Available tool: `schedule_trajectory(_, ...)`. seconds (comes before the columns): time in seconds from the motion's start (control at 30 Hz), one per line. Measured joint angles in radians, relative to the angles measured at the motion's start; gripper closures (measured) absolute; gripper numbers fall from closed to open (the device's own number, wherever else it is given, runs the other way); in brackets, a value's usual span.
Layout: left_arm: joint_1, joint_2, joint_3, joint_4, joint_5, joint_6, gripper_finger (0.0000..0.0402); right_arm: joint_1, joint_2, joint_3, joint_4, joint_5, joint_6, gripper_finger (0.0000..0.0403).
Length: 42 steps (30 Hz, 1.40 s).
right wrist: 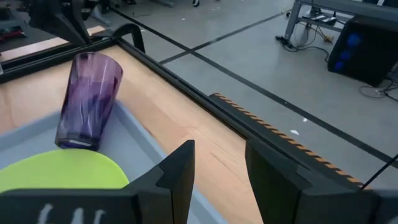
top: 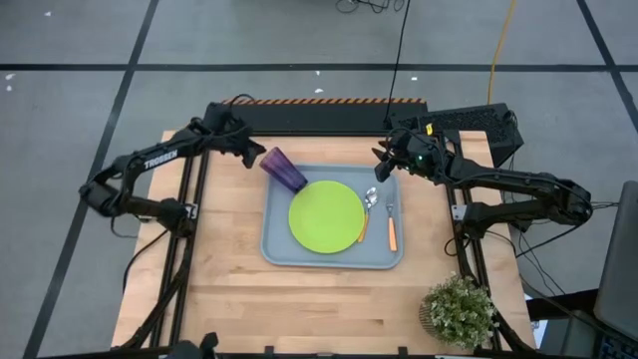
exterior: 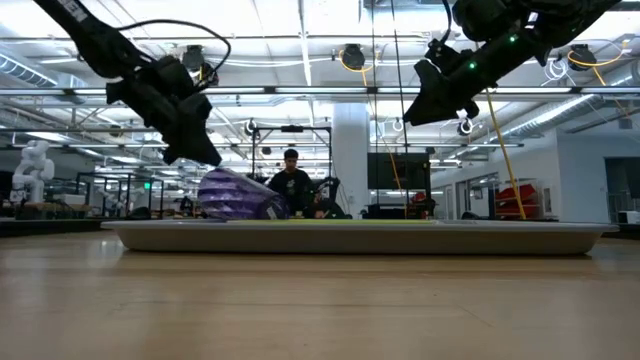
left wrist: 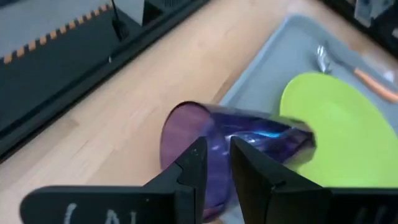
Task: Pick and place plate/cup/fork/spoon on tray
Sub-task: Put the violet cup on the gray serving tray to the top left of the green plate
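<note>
The purple cup (top: 286, 172) lies tilted over the tray's (top: 279, 254) far left corner, mouth toward my left gripper (top: 257, 155), which is part open just off its rim. It also shows in the low view (exterior: 240, 195) and the right wrist view (right wrist: 90, 99). The lime-green plate (top: 326, 216) lies flat in the tray. The spoon (top: 370, 198) and the fork (top: 391, 224) lie in the tray to the right of the plate. My right gripper (top: 382, 165) hangs open and empty above the tray's far right corner. My left gripper holds nothing, its part-open fingers just above the cup's mouth end. It comes slanting down from the far left. The cup is tilted, mouth end raised, base end (left wrist: 298, 140) down at the plate's edge.
A potted plant (top: 459, 309) stands at the table's near right corner. A black frame with an orange striped bar (top: 319, 102) runs along the far edge. A person (exterior: 291, 185) sits in the room behind the table. Bare wood lies left of and in front of the tray.
</note>
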State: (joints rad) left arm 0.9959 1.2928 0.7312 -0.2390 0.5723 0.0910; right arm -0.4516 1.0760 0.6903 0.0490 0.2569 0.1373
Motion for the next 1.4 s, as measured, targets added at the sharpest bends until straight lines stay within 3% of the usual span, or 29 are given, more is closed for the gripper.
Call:
schedule_trajectory(0.2,0.030,0.027,0.093,-0.120,0.012,0.061,0.0329,-0.001,0.000,0.000,-0.004,0.000,-0.019,0.0268)
schedule_trajectory(0.4,0.033,0.027,0.171,-0.307,0.131,0.095,0.0329,-0.001,0.000,0.000,-0.014,0.000,-0.019,0.0268)
schedule_trajectory(0.63,0.016,0.070,0.149,-0.421,0.071,0.087,0.0329,-0.001,0.000,0.000,-0.015,-0.001,0.001,0.0268)
schedule_trajectory(0.83,0.014,0.136,0.143,-0.372,-0.005,0.086,0.0329,0.000,0.000,0.000,-0.015,-0.030,0.007,0.0268)
schedule_trajectory(1.4,0.019,0.148,0.144,-0.270,0.088,0.136,0.0329,-0.001,0.000,0.000,-0.008,-0.026,-0.011,0.0268)
